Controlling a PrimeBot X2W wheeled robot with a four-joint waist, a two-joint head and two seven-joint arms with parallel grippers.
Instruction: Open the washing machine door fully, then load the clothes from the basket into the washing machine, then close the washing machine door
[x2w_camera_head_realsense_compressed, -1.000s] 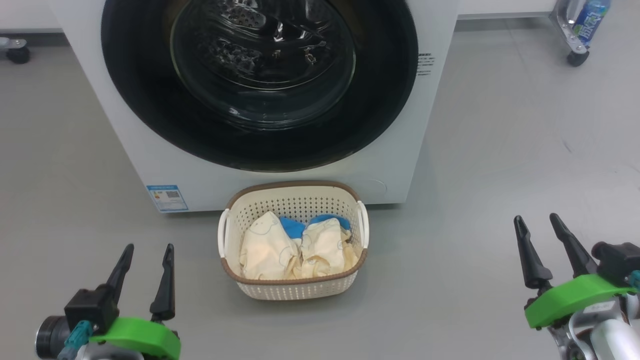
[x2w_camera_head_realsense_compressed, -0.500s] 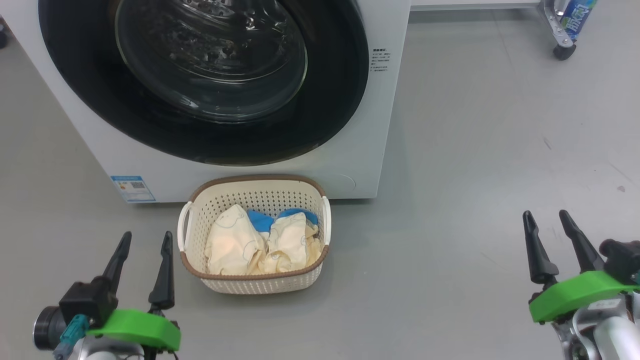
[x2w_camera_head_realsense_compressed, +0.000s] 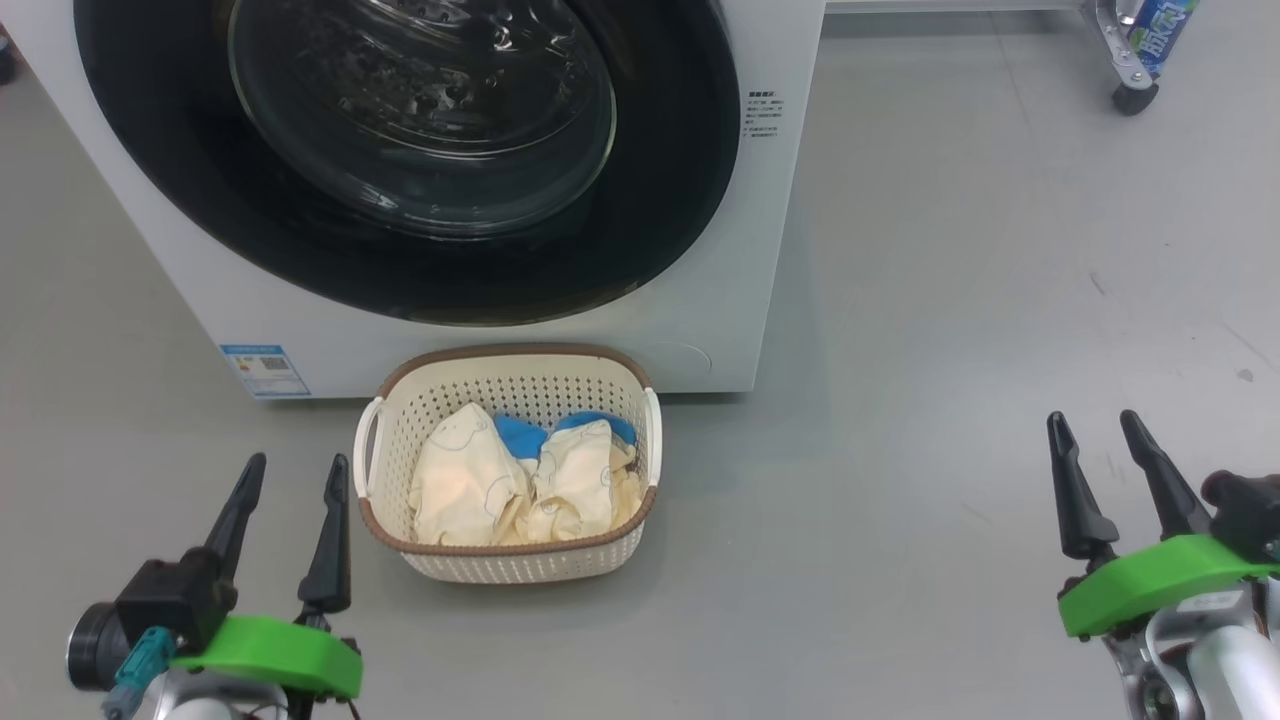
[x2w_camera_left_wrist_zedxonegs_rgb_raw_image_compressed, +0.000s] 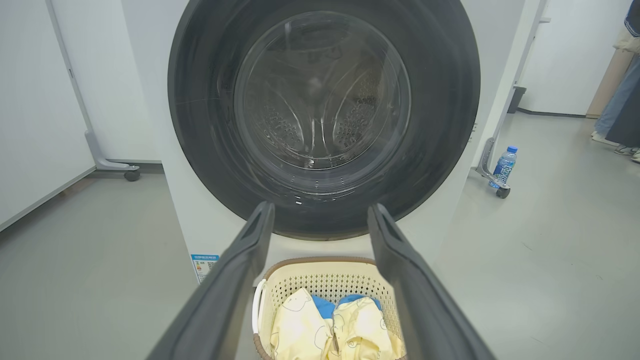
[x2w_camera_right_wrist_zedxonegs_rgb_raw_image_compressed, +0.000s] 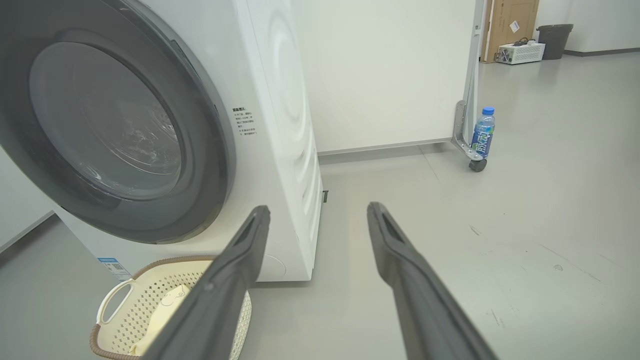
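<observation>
Head view, laundry corner: washing machine door (x2w_camera_head_realsense_compressed: 400, 150) shut flush against the front of the washing machine (x2w_camera_head_realsense_compressed: 760, 250), first step of the job judged not yet begun. Basket (x2w_camera_head_realsense_compressed: 520, 565) parked on the floor (x2w_camera_head_realsense_compressed: 950, 300) right at the machine's foot, below the door, presumably for a short lift up to the drum. Clothes (x2w_camera_head_realsense_compressed: 510, 485) heaped inside the basket, cream with blue trim, none out on the floor.

Left pincer (x2w_camera_head_realsense_compressed: 299, 465) low at the basket's left, just beside its handle but not touching, fingers spread wide and holding nothing. Right pincer (x2w_camera_head_realsense_compressed: 1090, 420) well apart to the right over bare floor, likewise spread wide and empty, perhaps placed there to stay out of the door's swing, though hinge side not to be told from here.

Left wrist view: squared up to the glass, basket low between the two fingers. Right wrist view: angled along the machine's right flank, with a bottle (x2w_camera_right_wrist_zedxonegs_rgb_raw_image_compressed: 482, 132) standing by a wheeled partition foot farther back.

Likely next call: a reach to the door's black rim for the pull, both arms otherwise idle and ready.
</observation>
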